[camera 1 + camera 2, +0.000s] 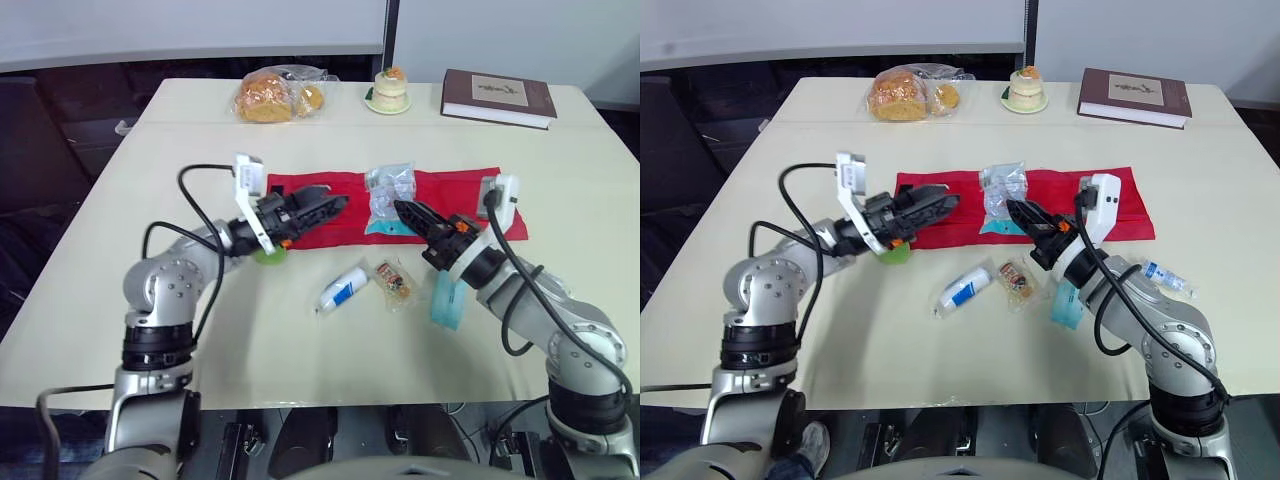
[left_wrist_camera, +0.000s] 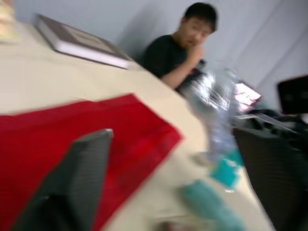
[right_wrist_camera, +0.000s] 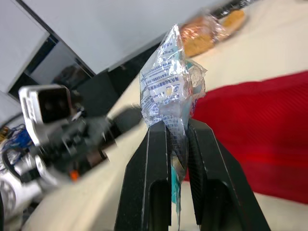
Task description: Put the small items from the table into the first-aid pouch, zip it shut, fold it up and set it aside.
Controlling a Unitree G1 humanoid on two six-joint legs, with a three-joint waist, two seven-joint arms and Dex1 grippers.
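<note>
Right gripper point(image 1: 404, 209) pinches a clear printed packet point(image 1: 389, 192) tight between its two fingers, holding it upright over the middle of the red first-aid pouch point(image 1: 455, 192), which lies spread flat across the centre of the tabletop point(image 1: 250, 335). Left gripper point(image 1: 335, 203) hovers over the pouch's left end, fingers parted and empty. A white tube point(image 1: 343, 288), a small wrapped item point(image 1: 395, 281) and a teal sachet point(image 1: 447, 302) lie between the pouch and the tabletop's near edge.
</note>
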